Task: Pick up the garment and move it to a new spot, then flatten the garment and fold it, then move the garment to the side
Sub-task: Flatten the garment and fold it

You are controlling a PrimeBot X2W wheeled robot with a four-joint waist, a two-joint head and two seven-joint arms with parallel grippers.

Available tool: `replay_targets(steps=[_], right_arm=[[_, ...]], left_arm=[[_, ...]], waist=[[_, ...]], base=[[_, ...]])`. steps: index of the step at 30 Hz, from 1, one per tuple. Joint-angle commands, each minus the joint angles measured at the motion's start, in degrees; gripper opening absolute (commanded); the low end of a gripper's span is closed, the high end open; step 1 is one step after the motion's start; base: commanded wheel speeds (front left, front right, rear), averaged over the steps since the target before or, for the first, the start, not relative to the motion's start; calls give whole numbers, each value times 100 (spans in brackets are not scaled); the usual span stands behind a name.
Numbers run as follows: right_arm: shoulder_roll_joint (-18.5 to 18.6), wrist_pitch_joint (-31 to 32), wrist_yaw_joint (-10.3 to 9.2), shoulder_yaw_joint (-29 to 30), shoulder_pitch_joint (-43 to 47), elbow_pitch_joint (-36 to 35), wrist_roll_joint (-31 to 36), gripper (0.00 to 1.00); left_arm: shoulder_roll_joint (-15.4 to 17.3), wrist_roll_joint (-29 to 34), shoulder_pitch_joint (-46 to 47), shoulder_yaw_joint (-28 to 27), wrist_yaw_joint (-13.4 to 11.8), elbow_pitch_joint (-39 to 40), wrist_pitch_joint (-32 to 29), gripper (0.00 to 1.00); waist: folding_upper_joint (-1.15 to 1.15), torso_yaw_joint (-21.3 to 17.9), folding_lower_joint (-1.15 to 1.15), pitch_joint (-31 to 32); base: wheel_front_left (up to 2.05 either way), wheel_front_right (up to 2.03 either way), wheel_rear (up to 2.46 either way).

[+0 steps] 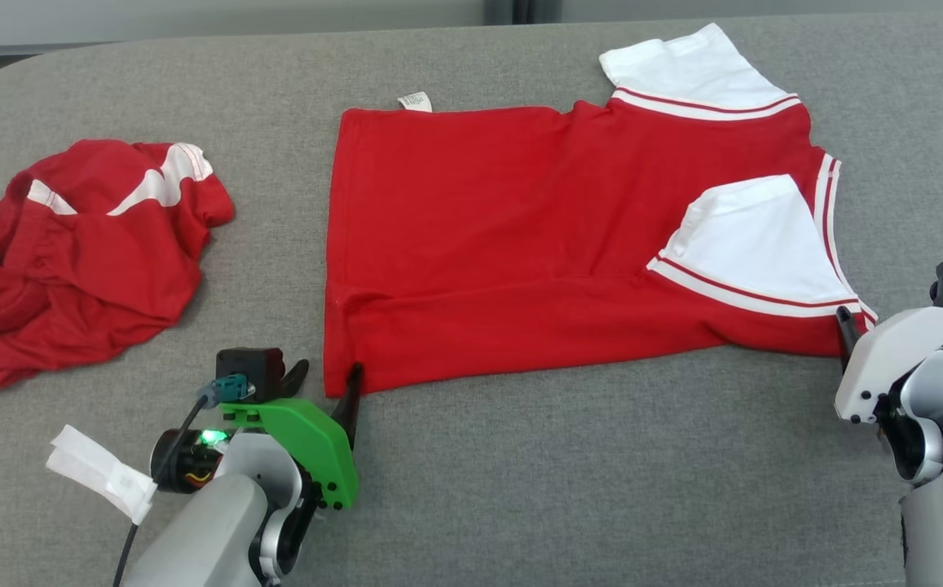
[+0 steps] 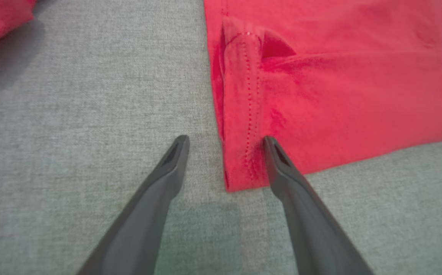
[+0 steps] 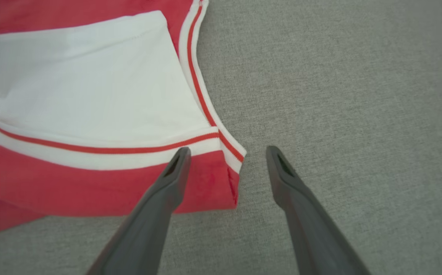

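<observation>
Garments, two, both red, are lying on the grey desk. Crumpled garment is sitting far left. Left jaws are standing released, straddling the near-left hem corner of the flat garment, which is spreading across the centre. Sleeves, two, white: far sleeve is sticking out, near sleeve is lying folded onto the body. Right jaws are standing released at the near-right corner, one finger over the cloth.

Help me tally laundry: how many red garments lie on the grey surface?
2. A crumpled red-and-white garment lies left; a flat red shirt with white sleeves lies centre-right. None seems hidden.
</observation>
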State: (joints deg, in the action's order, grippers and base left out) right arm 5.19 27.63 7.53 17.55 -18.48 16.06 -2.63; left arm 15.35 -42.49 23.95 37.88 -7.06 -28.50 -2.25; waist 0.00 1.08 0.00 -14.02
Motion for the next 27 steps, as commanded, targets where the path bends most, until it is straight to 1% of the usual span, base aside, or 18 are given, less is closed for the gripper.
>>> replay_targets(steps=[1,7,11,13,14,15,16,19,24,27], right_arm=[[-27,-14,-9,-15,-97,122,27,100],[-59,173,-9,-31,-297,687,56,100],[-109,479,-10,79,-307,1040,139,100],[-142,656,-10,117,-265,1145,115,100],[-157,726,-10,93,-231,1160,96,97],[-166,752,-10,86,-208,1154,84,21],[-167,790,-10,92,-168,1137,74,0],[-150,675,-14,188,-112,977,58,0],[-152,596,-16,258,71,601,-24,0],[-163,650,-15,279,295,250,-99,0]], left_arm=[[-7,29,79,27,-17,-95,-30,100],[-130,-45,222,103,121,-360,-179,100],[-262,-185,254,145,219,-598,-350,100],[-338,-262,219,214,305,-733,-536,100],[-382,-308,206,222,357,-786,-589,76],[-399,-326,198,231,394,-820,-631,32],[-413,-355,196,242,424,-868,-662,0],[-427,-419,177,239,483,-962,-685,0],[-321,-609,48,100,567,-892,-653,0],[-188,-707,-81,40,583,-700,-711,0]], waist=[[0,8,0,-94],[0,42,0,-215],[0,55,0,-227],[0,52,0,-204],[0,45,0,-189],[0,35,0,-175],[0,23,0,-162],[0,-6,0,-99],[0,-46,0,79],[0,-65,0,211]], base=[[0,0,0],[0,0,0],[0,0,0],[0,0,0],[0,0,0],[0,0,0],[0,0,0],[0,0,0],[0,0,0],[0,0,0]])
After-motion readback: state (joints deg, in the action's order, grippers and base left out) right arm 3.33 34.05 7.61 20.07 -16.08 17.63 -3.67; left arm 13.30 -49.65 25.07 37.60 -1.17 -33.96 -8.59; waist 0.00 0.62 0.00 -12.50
